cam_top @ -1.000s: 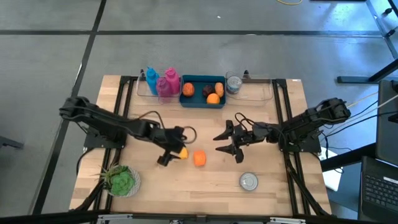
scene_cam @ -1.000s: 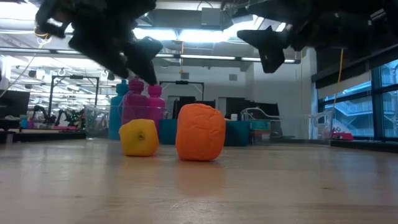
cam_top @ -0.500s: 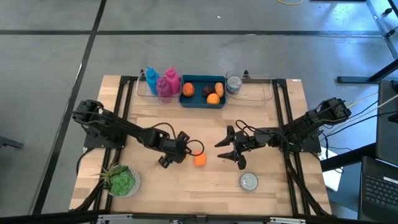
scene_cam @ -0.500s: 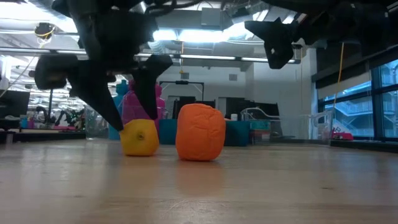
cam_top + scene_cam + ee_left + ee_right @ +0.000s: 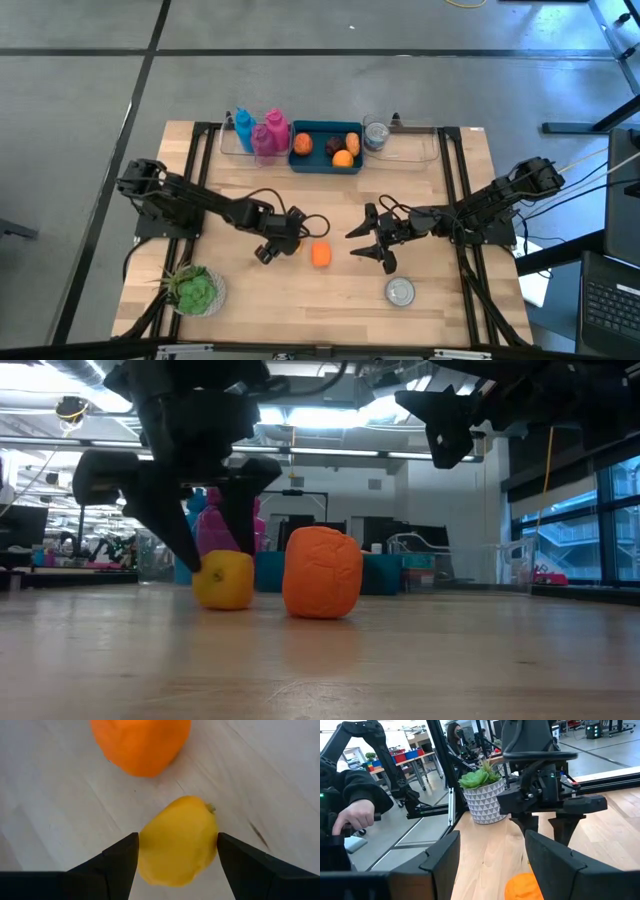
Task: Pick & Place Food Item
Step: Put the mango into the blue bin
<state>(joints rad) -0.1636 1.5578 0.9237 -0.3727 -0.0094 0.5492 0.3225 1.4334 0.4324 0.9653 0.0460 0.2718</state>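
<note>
The left hand (image 5: 205, 525) has dropped over the yellow lemon (image 5: 177, 842) on the worktop (image 5: 330, 295), fingers apart and straddling it, not clamped yet. An orange fruit (image 5: 322, 573) sits just beside. The right hand (image 5: 372, 243) hovers open, farther away.

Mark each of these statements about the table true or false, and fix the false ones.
1. The left pincer straddles the yellow fruit on the table. True.
2. The orange fruit lies inside the blue bin. False: it lies on the bare wood beside the yellow fruit.
3. The right pincer is open and holds nothing. True.
4. The potted plant stands next to the bottles. False: it stands at the opposite edge, by the left arm.
5. A round tin lies close to the right pincer. True.
</note>
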